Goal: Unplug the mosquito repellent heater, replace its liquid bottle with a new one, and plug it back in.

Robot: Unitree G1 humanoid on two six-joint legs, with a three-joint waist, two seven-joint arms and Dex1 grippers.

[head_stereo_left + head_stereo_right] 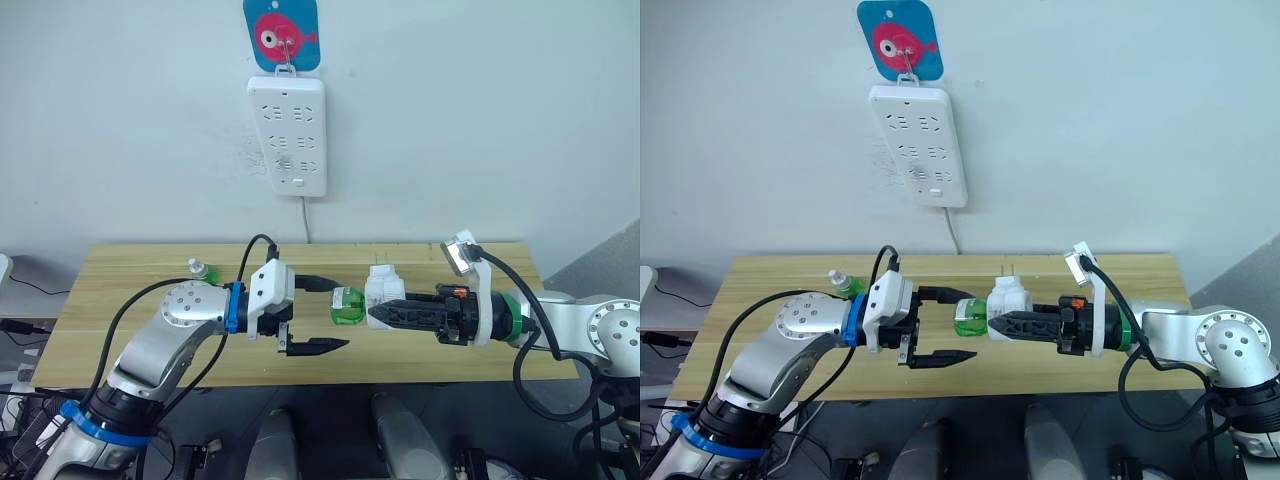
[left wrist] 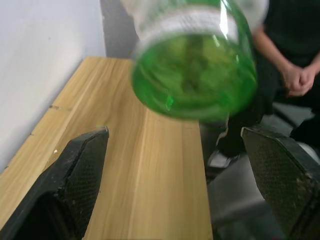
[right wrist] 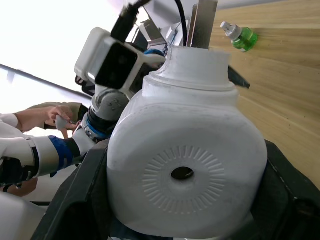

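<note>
My right gripper (image 1: 378, 316) is shut on the white mosquito repellent heater (image 1: 381, 285) and holds it above the table, prongs (image 1: 1007, 270) up. Its green liquid bottle (image 1: 347, 306) sticks out of the heater towards my left arm. My left gripper (image 1: 343, 313) is open, one finger above and one below the bottle, and neither finger presses on it. In the left wrist view the bottle's base (image 2: 195, 65) sits just ahead of the spread fingers (image 2: 80, 170). The new one (image 1: 201, 268), green with a pale cap, stands on the table's far left part.
A white power strip (image 1: 287, 135) hangs on the wall under a blue fish hook (image 1: 281, 33), its cord running down behind the wooden table (image 1: 130, 270). A person (image 2: 295, 75) sits off the table's end with hands clasped.
</note>
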